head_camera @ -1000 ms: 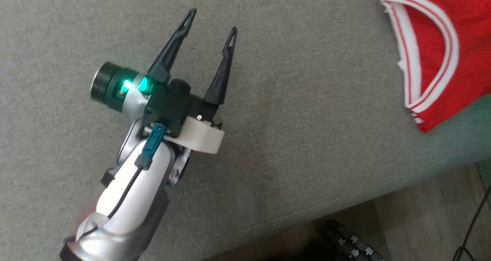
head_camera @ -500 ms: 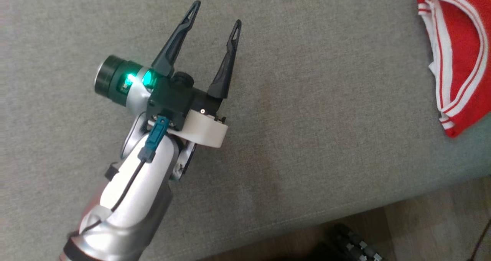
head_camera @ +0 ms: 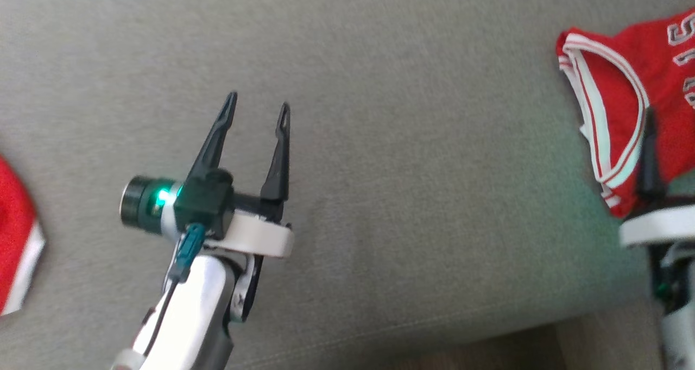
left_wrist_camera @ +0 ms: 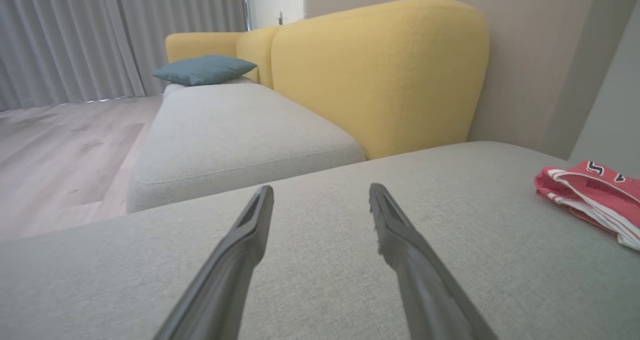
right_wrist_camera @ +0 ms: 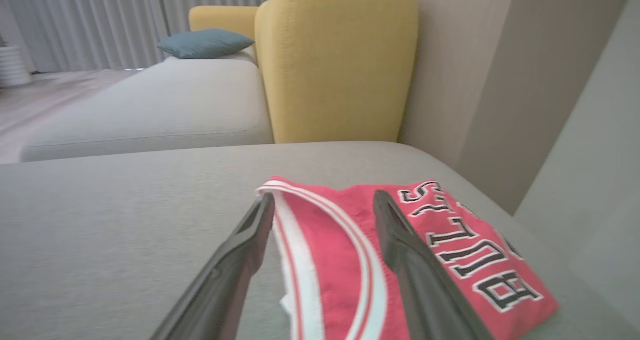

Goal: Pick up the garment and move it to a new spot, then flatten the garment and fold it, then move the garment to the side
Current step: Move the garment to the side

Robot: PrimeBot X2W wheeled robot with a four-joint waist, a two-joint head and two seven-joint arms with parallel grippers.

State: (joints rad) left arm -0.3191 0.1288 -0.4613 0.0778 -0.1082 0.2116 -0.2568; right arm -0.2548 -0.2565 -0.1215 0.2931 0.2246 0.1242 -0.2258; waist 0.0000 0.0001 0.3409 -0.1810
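Near the sofa cushion's (head_camera: 412, 142) right edge, the folded red garment (head_camera: 665, 82) is lying flat. The right gripper (right_wrist_camera: 324, 196) is hovering over it, fingers apart (seemingly set aside already), while the left gripper (head_camera: 258, 101) is waiting open-fingered over bare cushion.

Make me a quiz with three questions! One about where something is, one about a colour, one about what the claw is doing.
1. Where does the red jersey lie?
A. on the floor
B. on the grey cushion
C. on the yellow backrest
2. What colour is the pillow far back?
A. pink
B. white
C. blue-green
3. What is the left claw doing?
A. open, holding nothing
B. squeezed shut
C. pinching the jersey
Answers: 1 B, grey fabric lies under it. 2 C, it looks teal. 3 A, its fingers stand apart over bare cushion.
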